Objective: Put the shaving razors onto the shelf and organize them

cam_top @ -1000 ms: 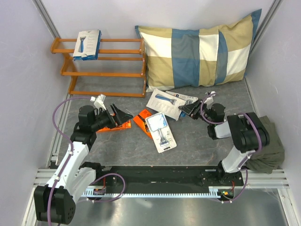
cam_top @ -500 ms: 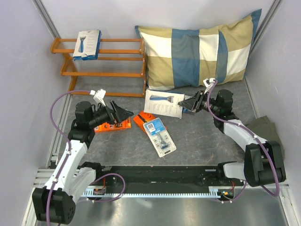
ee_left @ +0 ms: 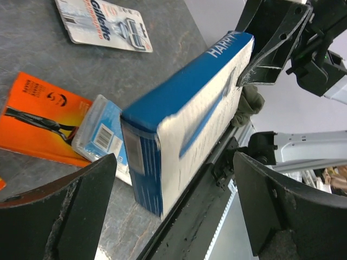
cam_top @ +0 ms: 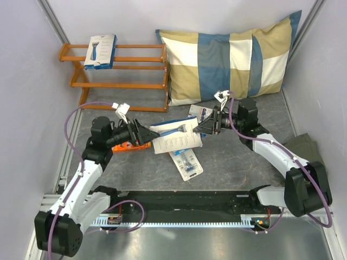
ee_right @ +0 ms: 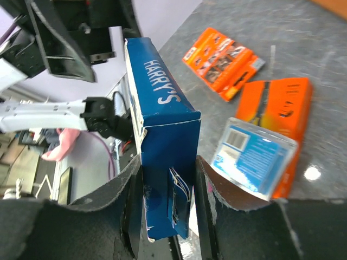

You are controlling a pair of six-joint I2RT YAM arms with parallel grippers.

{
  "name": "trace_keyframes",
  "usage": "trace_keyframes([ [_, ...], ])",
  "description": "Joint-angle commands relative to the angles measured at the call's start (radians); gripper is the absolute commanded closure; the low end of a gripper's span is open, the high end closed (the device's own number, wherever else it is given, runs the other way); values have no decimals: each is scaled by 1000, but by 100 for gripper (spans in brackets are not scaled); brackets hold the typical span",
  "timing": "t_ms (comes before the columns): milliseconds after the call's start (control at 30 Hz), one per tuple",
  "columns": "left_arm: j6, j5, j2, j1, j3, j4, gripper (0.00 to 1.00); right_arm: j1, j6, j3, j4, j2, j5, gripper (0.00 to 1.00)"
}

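Note:
My right gripper [cam_top: 203,129] is shut on one end of a white and blue razor box [cam_top: 176,138] and holds it above the table; the wrist view shows both pads clamping its end [ee_right: 162,141]. My left gripper [cam_top: 143,132] is open at the box's other end [ee_left: 190,119], with its fingers [ee_left: 81,216] wide on either side and not touching. On the table lie a blister pack [cam_top: 187,162], a Gillette blister pack [cam_top: 201,112] and an orange pack [cam_top: 129,145]; two orange packs [ee_right: 219,57] show in the right wrist view. Another white box [cam_top: 101,51] rests on the top tier of the shelf [cam_top: 135,70].
The checked pillow [cam_top: 227,59] leans at the back, right of the shelf. A dark green cloth [cam_top: 312,157] lies by the right arm's base. Grey walls close both sides.
My right gripper has lifted the white box off the table and carried it left towards my left gripper. My left gripper has risen slightly and now faces the box's end.

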Motion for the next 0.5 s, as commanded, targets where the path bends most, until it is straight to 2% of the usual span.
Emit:
trace_keyframes([
  [0,7,-8,14,-55,-15,64,8,40,-19,69,20,-39,-23,82],
  [133,8,-34,6,-87,-35,73,11,49,11,80,48,-48,-25,81],
  [333,-4,-30,-35,-98,-68,96,21,47,17,97,49,-36,-20,82],
  [367,-6,-28,-49,-98,-73,96,30,47,17,101,52,-30,-25,81],
  [433,-9,-24,-60,-100,-84,96,37,49,20,107,60,-18,-28,82],
  [467,-6,-21,-64,-100,-87,98,46,49,21,112,63,-13,-29,82],
])
